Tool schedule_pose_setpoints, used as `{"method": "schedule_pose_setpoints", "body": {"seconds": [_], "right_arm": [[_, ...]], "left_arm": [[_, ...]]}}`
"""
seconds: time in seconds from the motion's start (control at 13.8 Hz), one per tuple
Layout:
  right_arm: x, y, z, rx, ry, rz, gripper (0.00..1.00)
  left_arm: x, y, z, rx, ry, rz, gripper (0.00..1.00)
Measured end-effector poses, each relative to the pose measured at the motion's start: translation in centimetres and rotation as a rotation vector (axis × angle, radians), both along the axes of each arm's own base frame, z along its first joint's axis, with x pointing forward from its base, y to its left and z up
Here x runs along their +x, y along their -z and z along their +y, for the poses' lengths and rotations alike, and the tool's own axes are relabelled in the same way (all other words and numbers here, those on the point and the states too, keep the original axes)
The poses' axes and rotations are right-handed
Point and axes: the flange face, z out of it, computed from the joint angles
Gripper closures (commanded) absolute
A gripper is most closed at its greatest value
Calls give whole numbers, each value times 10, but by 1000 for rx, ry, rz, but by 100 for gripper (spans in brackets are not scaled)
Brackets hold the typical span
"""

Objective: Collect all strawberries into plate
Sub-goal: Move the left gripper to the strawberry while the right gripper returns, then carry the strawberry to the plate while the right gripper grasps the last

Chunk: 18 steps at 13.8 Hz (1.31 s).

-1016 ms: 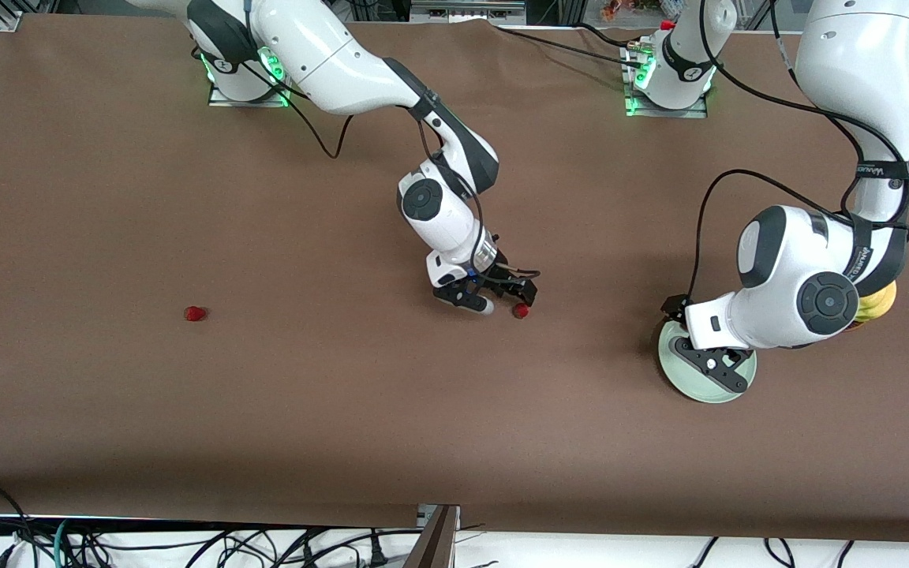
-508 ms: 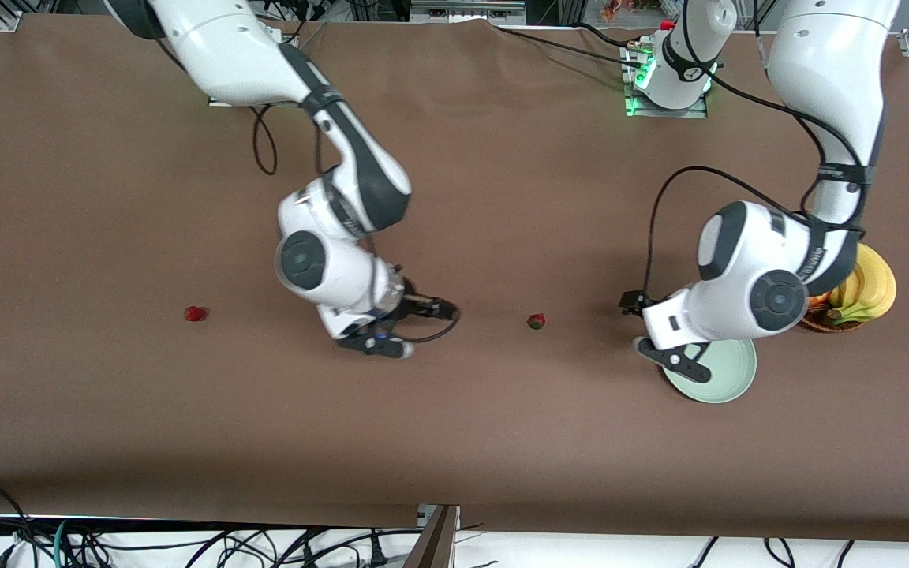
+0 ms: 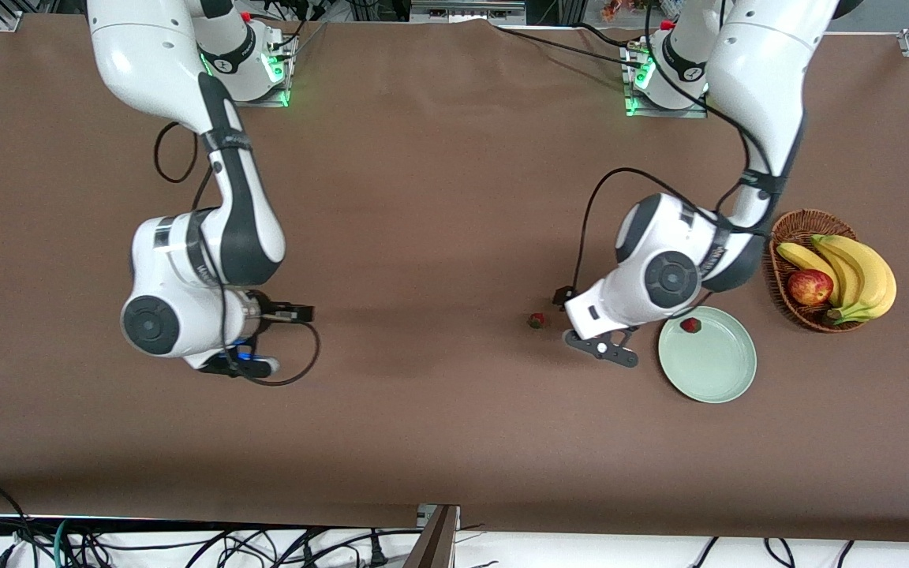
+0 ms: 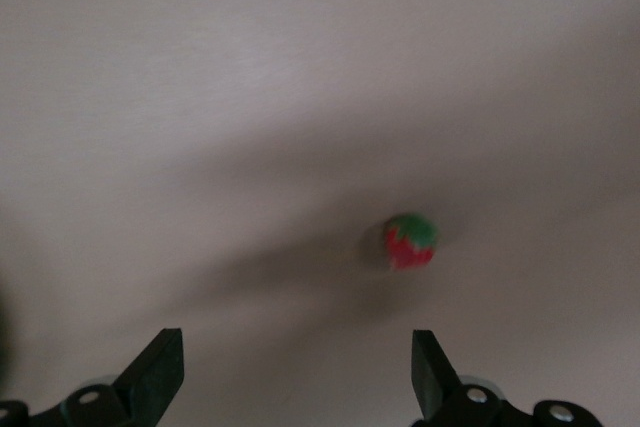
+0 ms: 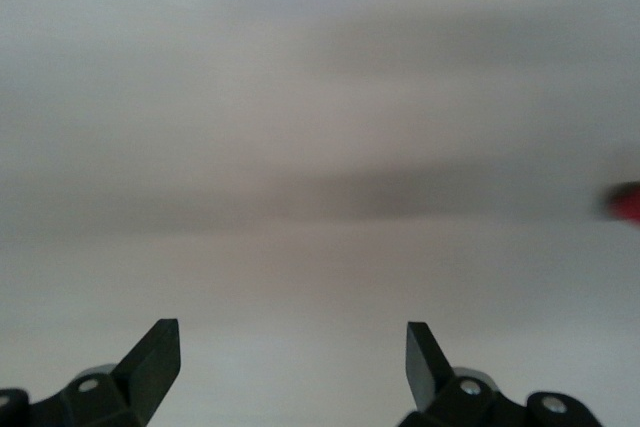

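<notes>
One strawberry (image 3: 690, 325) lies in the pale green plate (image 3: 711, 375), near its rim. A second strawberry (image 3: 536, 320) lies on the table beside the plate, toward the right arm's end. My left gripper (image 3: 603, 349) hangs open and empty between that berry and the plate. In the left wrist view the berry (image 4: 410, 242) lies ahead of the open left gripper (image 4: 295, 347). My right gripper (image 3: 245, 365) is over the table at the right arm's end, open and empty (image 5: 290, 337). A red speck (image 5: 627, 204) at that view's edge may be the third strawberry. The right arm hides it in the front view.
A brown wicker basket (image 3: 786, 237) with bananas (image 3: 857, 272) and a red-yellow apple (image 3: 809, 286) stands beside the plate at the left arm's end. The brown table (image 3: 439, 197) is bare but for a strawberry between the two arms.
My right arm has swung from the middle strawberry to its own end of the table, covering the third berry. My left gripper has moved off the plate toward the middle strawberry, uncovering plate and basket.
</notes>
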Motion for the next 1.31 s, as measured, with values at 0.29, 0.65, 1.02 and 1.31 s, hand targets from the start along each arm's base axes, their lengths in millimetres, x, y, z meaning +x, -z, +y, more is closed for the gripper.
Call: {"method": "schedule_pose_setpoints", "body": {"seconds": [0.29,0.65,1.02,1.31], "right_arm": [[-5,35,-75,-102,-108,43,0],[-16,82,-148,-64,-181,25,0],[-22,100,-177,-62,-191,-7,1],[-24,109,-180,-71,-190,-41,13]], "left_arm": [[-19,34,-36,-15,-52,-43,0],[-25,52,-54,-30,-92,-71,0],[-27,71,-55,-39,-97,-85,47],[-26,73,-52,-34,-101,-84,84]]}}
